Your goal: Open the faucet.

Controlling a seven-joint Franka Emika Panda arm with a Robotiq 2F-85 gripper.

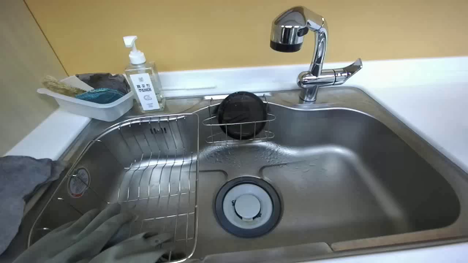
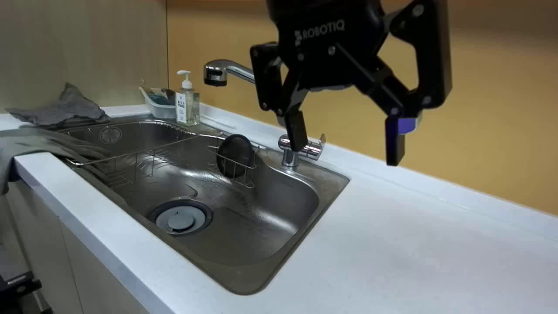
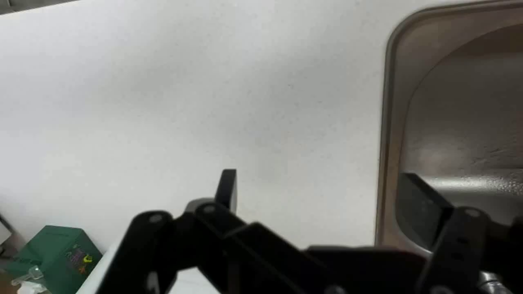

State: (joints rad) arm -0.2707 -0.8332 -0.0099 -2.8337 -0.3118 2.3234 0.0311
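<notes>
The chrome faucet (image 1: 319,47) stands at the back rim of the sink, its bulbous spray head (image 1: 287,34) over the basin. Its flat side lever (image 1: 354,68) sticks out to the side and slants upward. In an exterior view the faucet (image 2: 215,73) is partly hidden behind my gripper, and its lever (image 2: 322,141) shows between the fingers. My gripper (image 2: 346,141) is open and empty, nearer that camera than the faucet and above the counter. In the wrist view the gripper (image 3: 325,196) has its fingers wide apart; a bit of chrome (image 3: 492,283) shows at the lower right edge.
The steel sink (image 1: 365,106) holds a wire rack (image 1: 197,153) and a black round item (image 1: 242,115) in a wire holder. A soap bottle (image 1: 146,87), white tub (image 1: 106,109), gloves (image 1: 84,233) and grey cloth (image 1: 25,182) lie around it. White counter (image 2: 392,244) adjoins the sink.
</notes>
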